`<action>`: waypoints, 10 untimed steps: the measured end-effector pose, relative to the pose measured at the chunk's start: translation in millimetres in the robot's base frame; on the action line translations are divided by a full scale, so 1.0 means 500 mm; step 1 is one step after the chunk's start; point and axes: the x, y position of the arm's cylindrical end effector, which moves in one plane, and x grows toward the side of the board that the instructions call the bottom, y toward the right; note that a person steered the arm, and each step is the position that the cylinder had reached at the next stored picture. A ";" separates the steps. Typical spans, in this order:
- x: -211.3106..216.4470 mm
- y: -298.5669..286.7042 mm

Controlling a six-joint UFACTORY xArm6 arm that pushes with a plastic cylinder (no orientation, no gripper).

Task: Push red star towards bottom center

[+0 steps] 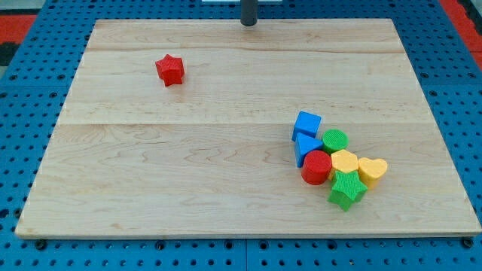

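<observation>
The red star (170,69) lies alone on the wooden board (188,173) in the view's upper left. My tip (248,23) is at the board's top edge near the middle, well to the right of and above the red star, apart from every block.
A cluster sits at the lower right: a blue cube (306,124), a blue triangle (305,146), a green cylinder (334,140), a red cylinder (317,167), a yellow hexagon (344,162), a yellow heart (372,170) and a green star (347,188). Blue pegboard (22,150) surrounds the board.
</observation>
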 end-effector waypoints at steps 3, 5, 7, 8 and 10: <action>0.001 -0.021; 0.002 -0.025; 0.006 -0.081; 0.032 -0.306; 0.198 -0.436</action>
